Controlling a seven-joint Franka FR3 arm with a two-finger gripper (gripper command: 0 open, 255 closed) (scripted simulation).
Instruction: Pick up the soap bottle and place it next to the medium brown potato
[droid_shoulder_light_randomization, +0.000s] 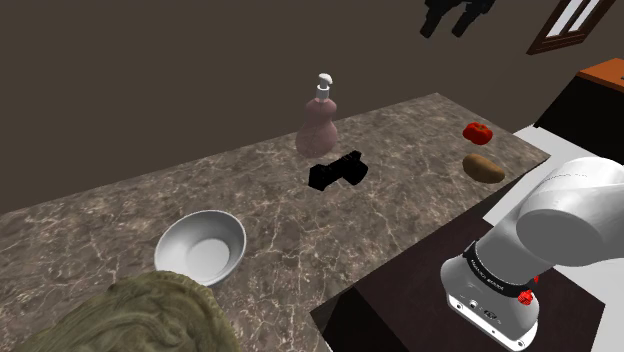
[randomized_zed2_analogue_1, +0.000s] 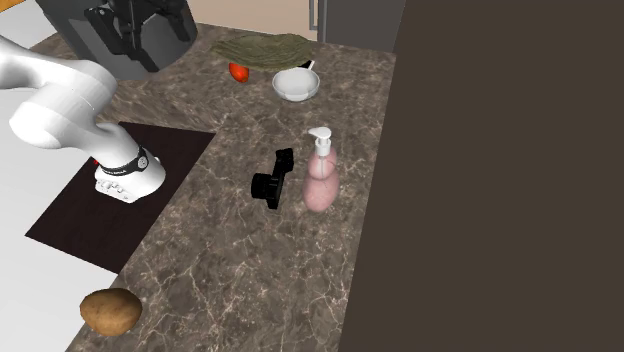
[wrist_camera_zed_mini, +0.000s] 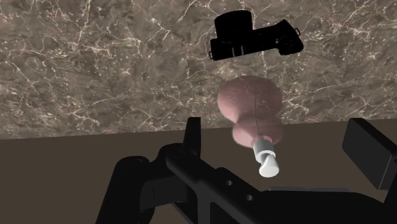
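Now the upright soap bottle (wrist_camera_zed_mini: 250, 107) is seen well below the gripper (wrist_camera_zed_mini: 280, 130), framed between its spread jaws.

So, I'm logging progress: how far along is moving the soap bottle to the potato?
Nothing is done yet: the pink soap bottle stands upright beside a black camera, well apart from the potato. In hand: the open claw hovers above it. Left: descend, grasp, carry, set down beside the potato.
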